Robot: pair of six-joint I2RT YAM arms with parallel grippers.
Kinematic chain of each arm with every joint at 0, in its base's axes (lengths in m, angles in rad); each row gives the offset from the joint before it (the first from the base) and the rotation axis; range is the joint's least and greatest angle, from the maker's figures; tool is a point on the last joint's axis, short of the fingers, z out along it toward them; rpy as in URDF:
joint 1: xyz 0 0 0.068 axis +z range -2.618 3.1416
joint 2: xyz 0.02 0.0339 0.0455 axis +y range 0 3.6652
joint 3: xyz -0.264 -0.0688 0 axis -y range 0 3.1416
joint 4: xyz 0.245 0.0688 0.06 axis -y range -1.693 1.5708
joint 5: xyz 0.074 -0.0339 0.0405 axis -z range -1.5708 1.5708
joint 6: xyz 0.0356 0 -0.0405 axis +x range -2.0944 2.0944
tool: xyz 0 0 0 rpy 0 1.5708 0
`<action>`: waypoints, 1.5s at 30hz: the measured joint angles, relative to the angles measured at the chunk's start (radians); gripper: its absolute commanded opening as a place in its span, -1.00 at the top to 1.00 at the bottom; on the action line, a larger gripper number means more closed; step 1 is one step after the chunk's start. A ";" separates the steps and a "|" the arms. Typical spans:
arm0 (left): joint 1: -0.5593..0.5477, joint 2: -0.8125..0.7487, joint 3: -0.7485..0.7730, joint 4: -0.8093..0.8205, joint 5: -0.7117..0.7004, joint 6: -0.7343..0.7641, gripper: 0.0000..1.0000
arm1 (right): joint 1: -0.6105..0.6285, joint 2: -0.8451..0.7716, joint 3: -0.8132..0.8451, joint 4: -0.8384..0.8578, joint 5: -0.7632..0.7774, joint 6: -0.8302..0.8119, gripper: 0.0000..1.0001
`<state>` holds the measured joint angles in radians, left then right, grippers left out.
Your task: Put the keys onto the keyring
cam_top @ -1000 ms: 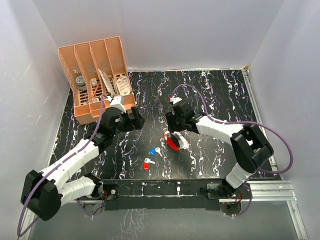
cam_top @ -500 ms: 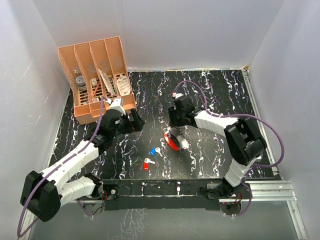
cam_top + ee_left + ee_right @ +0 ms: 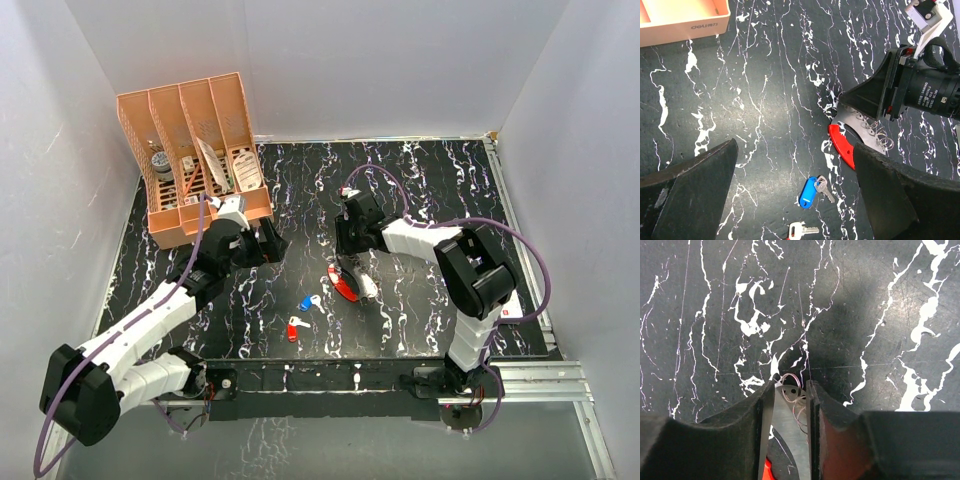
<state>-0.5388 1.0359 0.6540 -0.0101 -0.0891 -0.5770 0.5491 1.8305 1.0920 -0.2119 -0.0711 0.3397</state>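
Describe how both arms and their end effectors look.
The left arm and right arm have white shells with black joints, and a purple cable runs along each. The left end effector and right end effector carry black wedge-shaped fingers.

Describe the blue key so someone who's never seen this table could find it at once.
On the black marbled table, look near the front middle, just left of the red-and-grey keyring. The blue key lies there; its blue plastic head sets it apart from the red-headed key nearer the arms' bases.
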 measured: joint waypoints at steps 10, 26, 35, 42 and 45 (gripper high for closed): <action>0.000 -0.004 -0.002 -0.006 -0.009 0.000 -0.97 | -0.002 0.009 0.001 0.007 -0.010 0.015 0.99; 0.000 -0.002 -0.031 0.013 0.006 -0.011 -0.97 | -0.009 -0.162 -0.095 0.097 -0.006 0.050 1.00; 0.000 0.001 -0.041 0.073 0.030 -0.035 -0.97 | -0.011 -0.360 -0.200 0.195 -0.003 0.091 1.00; 0.000 0.000 -0.060 0.134 0.051 -0.052 -0.97 | -0.013 -0.438 -0.246 0.228 -0.008 0.108 1.00; 0.000 0.001 -0.060 0.155 0.061 -0.056 -0.97 | -0.013 -0.465 -0.272 0.257 -0.018 0.108 1.00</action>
<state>-0.5388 1.0370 0.5938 0.1448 -0.0277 -0.6331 0.5362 1.3651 0.8200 0.0456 -0.0895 0.4480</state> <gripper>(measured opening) 0.986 0.010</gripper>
